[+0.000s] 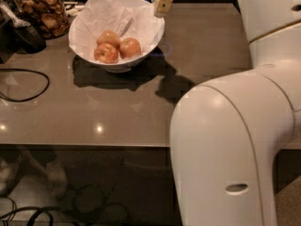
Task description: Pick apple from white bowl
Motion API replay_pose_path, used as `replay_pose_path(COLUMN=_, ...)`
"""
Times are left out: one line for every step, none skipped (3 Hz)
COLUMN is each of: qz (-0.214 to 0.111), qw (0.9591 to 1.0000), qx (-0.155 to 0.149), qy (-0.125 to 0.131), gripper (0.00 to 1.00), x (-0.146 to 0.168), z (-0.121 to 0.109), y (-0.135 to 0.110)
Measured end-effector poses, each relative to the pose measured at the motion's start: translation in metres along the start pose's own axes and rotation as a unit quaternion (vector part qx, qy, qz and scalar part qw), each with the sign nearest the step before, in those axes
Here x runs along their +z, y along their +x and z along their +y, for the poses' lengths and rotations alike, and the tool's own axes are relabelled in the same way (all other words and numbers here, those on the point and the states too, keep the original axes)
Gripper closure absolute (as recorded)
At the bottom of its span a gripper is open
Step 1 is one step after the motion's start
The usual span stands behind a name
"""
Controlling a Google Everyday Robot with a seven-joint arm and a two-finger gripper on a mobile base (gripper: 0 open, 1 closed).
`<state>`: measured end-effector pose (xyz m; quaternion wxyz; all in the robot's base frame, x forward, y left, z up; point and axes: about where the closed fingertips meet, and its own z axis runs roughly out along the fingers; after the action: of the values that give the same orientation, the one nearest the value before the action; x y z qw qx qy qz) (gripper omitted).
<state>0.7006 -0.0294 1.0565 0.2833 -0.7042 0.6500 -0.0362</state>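
The white bowl (146, 44), lined with crumpled white paper, stands left of centre toward the back of the grey table. Three reddish-orange apples lie in it, close together: one at the front left (106, 53), one at the right (130, 47), one behind (108, 37). My gripper (164, 3) hangs down from the top edge of the camera view, above the bowl's right rim and clear of the apples. Only its pale lower tip shows. My white arm (225, 145) fills the right foreground.
A glass jar of brown snacks (43, 12) stands left of the bowl, with a dark object (26, 36) beside it. A black cable (28, 86) loops on the table's left. The table's front edge (84, 145) runs across mid-frame; more cables lie on the floor below.
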Motion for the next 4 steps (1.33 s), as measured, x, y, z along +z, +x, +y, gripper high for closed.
replay_pose_path(qz=-0.002, qw=1.0000, qx=-0.006, qy=0.005, gripper=0.18, x=0.007, z=-0.008, y=-0.008)
replay_pose_path(qz=-0.002, qw=0.9999, qx=-0.011, qy=0.004, gripper=0.17, x=0.014, z=-0.011, y=-0.012)
replay_pose_path(qz=-0.005, qw=0.9998, qx=-0.017, qy=-0.001, gripper=0.17, x=0.025, z=-0.012, y=-0.018)
replay_pose_path(qz=-0.010, qw=0.9996, qx=-0.023, qy=-0.016, gripper=0.17, x=0.044, z=-0.011, y=-0.023)
